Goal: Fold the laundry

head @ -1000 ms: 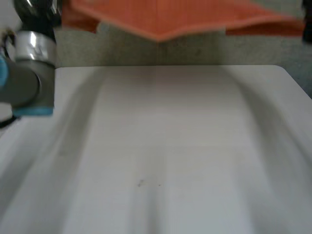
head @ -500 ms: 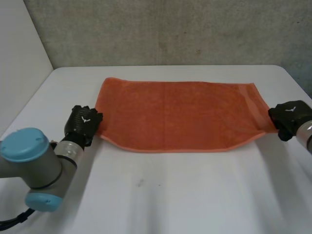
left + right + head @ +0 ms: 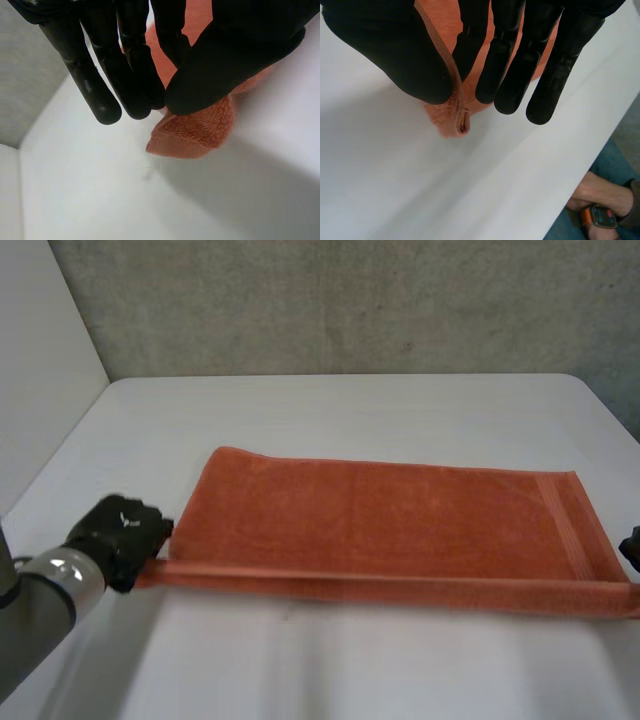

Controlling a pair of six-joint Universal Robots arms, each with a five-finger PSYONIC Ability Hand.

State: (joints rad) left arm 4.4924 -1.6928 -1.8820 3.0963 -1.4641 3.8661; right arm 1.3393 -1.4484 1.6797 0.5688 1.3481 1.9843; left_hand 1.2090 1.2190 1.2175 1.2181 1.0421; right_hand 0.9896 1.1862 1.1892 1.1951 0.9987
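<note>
An orange towel [image 3: 385, 530] lies spread flat across the middle of the white table [image 3: 330, 400]. My left hand [image 3: 118, 533] pinches its near left corner [image 3: 192, 132] between thumb and straight fingers. My right hand [image 3: 632, 545], at the table's right edge, pinches the near right corner [image 3: 451, 117] the same way. The near edge between the two hands is pulled taut in a straight line just above the table.
A person's forearm with a wristwatch [image 3: 600, 216] rests beyond the table's edge in the right wrist view. A grey wall [image 3: 330, 305] stands behind the table.
The towel was held up high a second ago, then came down onto the table. Since half a second ago both hands have drawn its near edge toward the front, spreading it flatter.
</note>
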